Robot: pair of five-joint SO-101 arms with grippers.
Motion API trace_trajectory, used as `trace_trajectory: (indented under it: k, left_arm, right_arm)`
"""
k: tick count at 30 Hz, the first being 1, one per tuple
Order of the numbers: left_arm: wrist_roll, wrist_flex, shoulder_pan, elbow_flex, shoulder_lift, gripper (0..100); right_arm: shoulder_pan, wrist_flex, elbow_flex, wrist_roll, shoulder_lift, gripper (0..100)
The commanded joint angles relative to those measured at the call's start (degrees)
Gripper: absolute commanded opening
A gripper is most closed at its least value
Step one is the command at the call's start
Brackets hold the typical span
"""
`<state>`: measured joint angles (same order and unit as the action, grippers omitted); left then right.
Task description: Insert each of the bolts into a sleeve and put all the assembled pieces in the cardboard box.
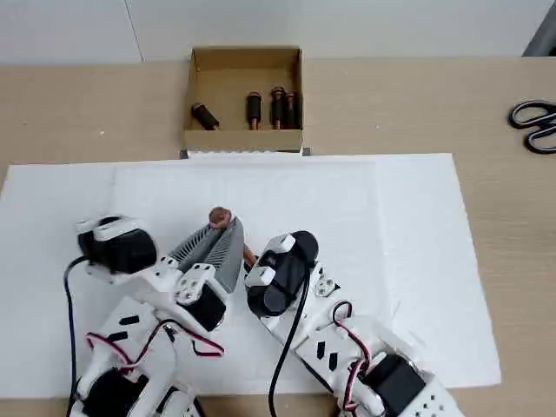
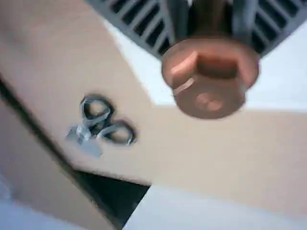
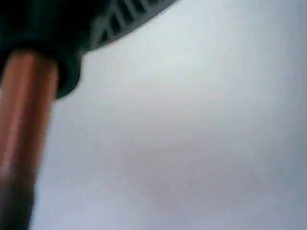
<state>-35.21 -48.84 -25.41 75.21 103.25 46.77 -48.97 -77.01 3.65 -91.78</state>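
The bolt (image 2: 209, 76) is copper, the cardboard box (image 1: 243, 139) brown.

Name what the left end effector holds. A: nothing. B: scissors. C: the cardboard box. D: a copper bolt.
D: the left end effector is clamped on a bolt, whose round copper head sticks out past its tip.

The table (image 1: 486, 95) is viewed from high above, facing down, with the arms at the near edge. The left wrist view is set very close behind a bolt (image 2: 209, 76) and is turned across the table toward the scissors (image 2: 100, 122), which are shared with the high view. The white sheet (image 3: 192, 120) is viewed closely from the right wrist.
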Motion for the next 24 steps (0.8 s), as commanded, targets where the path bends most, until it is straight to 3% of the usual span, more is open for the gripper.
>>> trace_trajectory:
  k: [1,7,13,19,24]
  left_arm:
    - [1.49,-0.62,0.09,-0.31,0.44,1]
    - [1.49,-0.79,-0.44,-0.31,0.44,1]
    - [4.48,-4.84,-9.76,-0.22,0.44,1]
    - [4.84,-5.80,-11.69,-0.04,0.26,1]
    - [5.71,-11.60,-16.53,2.68,0.44,1]
  right_arm:
    - [0.31,1.71,2.73,0.88,-0.40,0.2]
    - [0.31,1.80,2.90,0.88,-0.40,0.2]
    - [0.31,1.71,4.57,0.97,-0.40,0.2]
    - [0.31,1.80,4.66,0.97,-0.40,0.2]
    - [0.31,1.80,4.66,0.97,-0.40,0.2]
